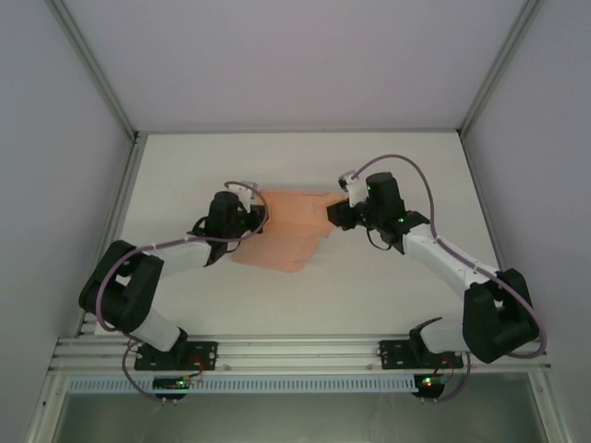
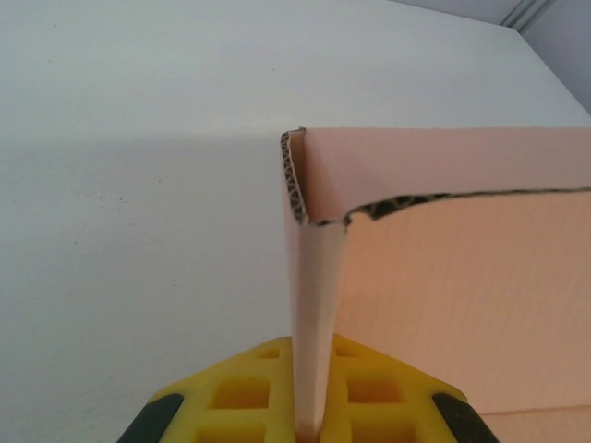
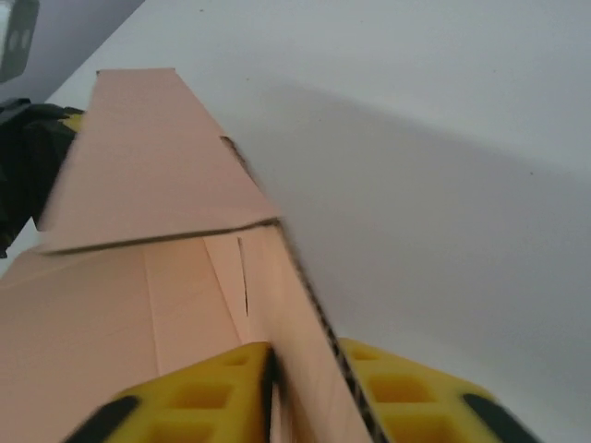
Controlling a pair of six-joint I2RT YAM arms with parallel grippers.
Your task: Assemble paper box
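The paper box (image 1: pixel 286 231) is a salmon-pink corrugated sheet, partly folded, lying mid-table between both arms. My left gripper (image 1: pixel 259 214) holds its left side: in the left wrist view a raised flap (image 2: pixel 317 305) stands edge-on, pinched between the yellow fingers (image 2: pixel 242 392), and my left gripper (image 2: pixel 316 420) is shut on it. My right gripper (image 1: pixel 334 212) is at the right side: in the right wrist view an upright wall (image 3: pixel 305 369) of the paper box (image 3: pixel 138 166) sits between the yellow fingers (image 3: pixel 397 388), with my right gripper (image 3: pixel 309 406) still closing on it.
White table (image 1: pixel 185 166) inside a frame with grey side walls. An aluminium rail (image 1: pixel 295 351) runs along the near edge by the arm bases. Bare table lies behind (image 1: pixel 295 152) and in front of the sheet.
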